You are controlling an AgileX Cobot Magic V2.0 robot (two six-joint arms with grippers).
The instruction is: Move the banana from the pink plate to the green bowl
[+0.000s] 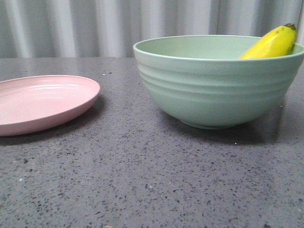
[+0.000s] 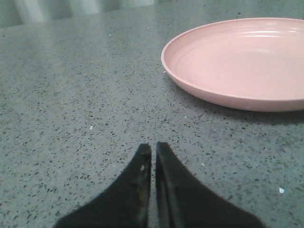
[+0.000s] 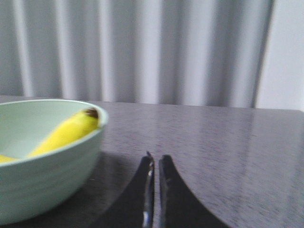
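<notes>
At the left edge of the front view, in the middle band of the frame, lies the shallow round pale pink matte plate (image 1: 42, 102), cut off by the frame's left border and holding nothing. It rests flat on the dark grey speckled stone-look bench (image 1: 142, 180), which fills the whole lower half of that view. A strip of bare bench separates the plate from the large deep pale mint-green matte bowl with horizontal ridges (image 1: 213, 88), which stands right of centre and runs out to the right edge. The smooth bright yellow curved banana (image 1: 270, 43) sits inside this bowl, leaning on the rim at the upper right of the frame, its dark tip poking up above the rim. A pleated grey-white curtain (image 1: 71, 26) spans the top of the view behind everything.

In the left wrist view, the left gripper (image 2: 153, 156) shows at bottom centre as two black fingers with the jaws pressed nearly together, only a hairline slit between them, and nothing clamped. They hover over bare bench, well clear of the pink plate (image 2: 237, 66) in the upper right of that frame.

In the right wrist view, the right gripper (image 3: 156, 166) appears at bottom centre, its jaws likewise clenched to a thin slit with nothing held. The green bowl (image 3: 47, 171) occupies the lower left of that frame, apart from the fingers, and the banana (image 3: 66, 133) rests in it with its dark tip against the rim.
</notes>
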